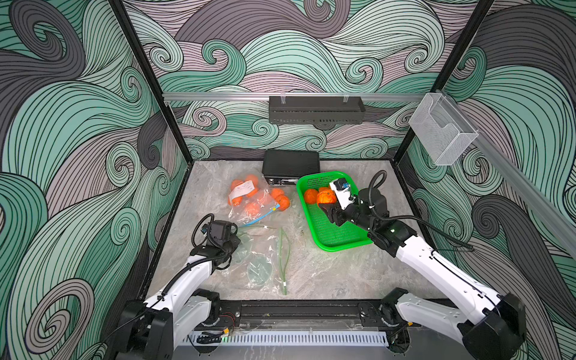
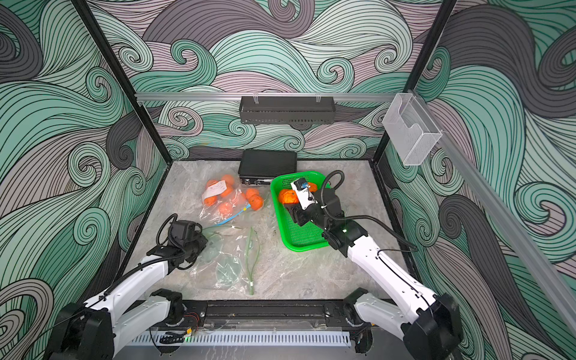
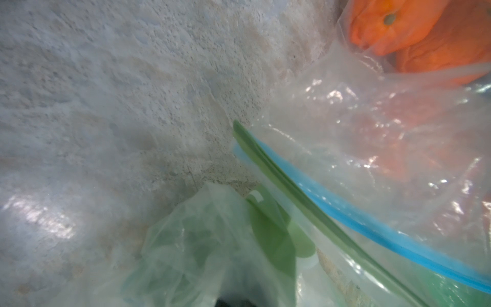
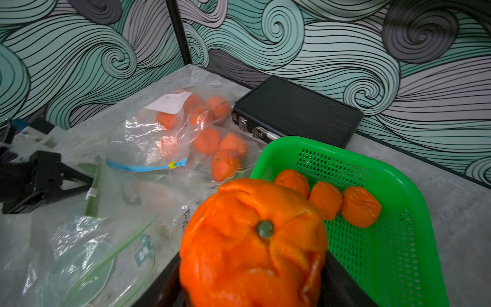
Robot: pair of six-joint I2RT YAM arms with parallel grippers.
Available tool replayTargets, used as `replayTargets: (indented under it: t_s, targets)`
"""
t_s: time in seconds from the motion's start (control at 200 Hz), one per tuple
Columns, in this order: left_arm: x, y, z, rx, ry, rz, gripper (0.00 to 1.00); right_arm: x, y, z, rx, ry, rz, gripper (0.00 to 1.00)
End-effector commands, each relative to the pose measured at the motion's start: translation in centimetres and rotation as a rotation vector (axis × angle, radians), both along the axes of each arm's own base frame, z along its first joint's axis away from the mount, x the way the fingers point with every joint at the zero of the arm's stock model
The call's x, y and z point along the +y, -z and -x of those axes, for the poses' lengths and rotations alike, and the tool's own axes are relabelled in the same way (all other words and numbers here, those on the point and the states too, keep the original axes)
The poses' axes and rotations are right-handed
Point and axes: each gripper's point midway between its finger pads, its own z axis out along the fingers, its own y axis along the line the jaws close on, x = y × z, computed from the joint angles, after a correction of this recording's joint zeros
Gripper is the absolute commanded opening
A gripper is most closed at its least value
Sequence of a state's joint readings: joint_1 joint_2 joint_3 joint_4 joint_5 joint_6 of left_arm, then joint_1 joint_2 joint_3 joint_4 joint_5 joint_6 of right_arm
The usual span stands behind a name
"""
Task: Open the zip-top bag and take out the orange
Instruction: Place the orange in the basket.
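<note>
- The right gripper (image 1: pixel 328 208) holds a wrinkled orange (image 1: pixel 325 197) with a small green stem dot. The fruit is pinched between its 2 dark jaws, which stand fairly wide around it.
- In the right wrist view the wrinkled orange (image 4: pixel 252 247) hangs in front of the left edge of a bright green perforated plastic tray (image 4: pixel 398 239), out of any bag.
- 3 more oranges (image 4: pixel 325 199) lie side by side in the tray, close to its far wall.
- The tray (image 1: pixel 343 246) sits on the right side of the grey marbled tabletop (image 1: pixel 343 274). A black ribbed case (image 1: pixel 291 163) with metal latches lies just behind it.
- A clear zip-top bag with a blue seal strip (image 1: pixel 249 199) lies left of the tray, with several oranges inside and a white label on top.
- A flat clear bag with a green seal strip (image 1: pixel 258 261) lies nearer the robot with no fruit in it.
- The left gripper (image 1: pixel 232 246) is closed, low at the left edge of that green-sealed bag. In the left wrist view crumpled plastic bunches at its tip, but I cannot tell whether it is pinched.
</note>
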State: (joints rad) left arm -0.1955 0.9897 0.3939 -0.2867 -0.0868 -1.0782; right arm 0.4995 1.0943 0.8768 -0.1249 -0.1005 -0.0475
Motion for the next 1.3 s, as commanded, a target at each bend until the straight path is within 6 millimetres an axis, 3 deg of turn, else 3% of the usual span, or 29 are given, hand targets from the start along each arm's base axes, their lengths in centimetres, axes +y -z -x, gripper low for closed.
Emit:
replayTargets:
  t_s: [0.0,0.36,0.545,0.841,1.296]
  targets:
    - [0.4,-2.0,-1.4,-0.061,-0.035,-0.001,0.01,-1.2,1.0,-1.5,0.055,0.074,-0.011,0.61]
    - [0.4,-1.6,-1.1,-0.049,-0.021,-0.006,0.01,0.2,9.7,-3.4,0.306,0.07,0.017,0.61]
    - [0.3,-1.5,-1.1,-0.044,-0.015,-0.008,0.01,0.9,13.0,-4.5,0.4,0.084,0.032,0.62]
    - [0.4,-1.6,-0.9,-0.039,-0.001,-0.022,0.01,1.9,16.7,-6.1,0.483,0.092,0.046,0.62]
    - [0.6,-2.0,-0.9,-0.037,0.007,-0.04,0.02,2.7,19.3,-8.0,0.495,0.096,0.059,0.69]
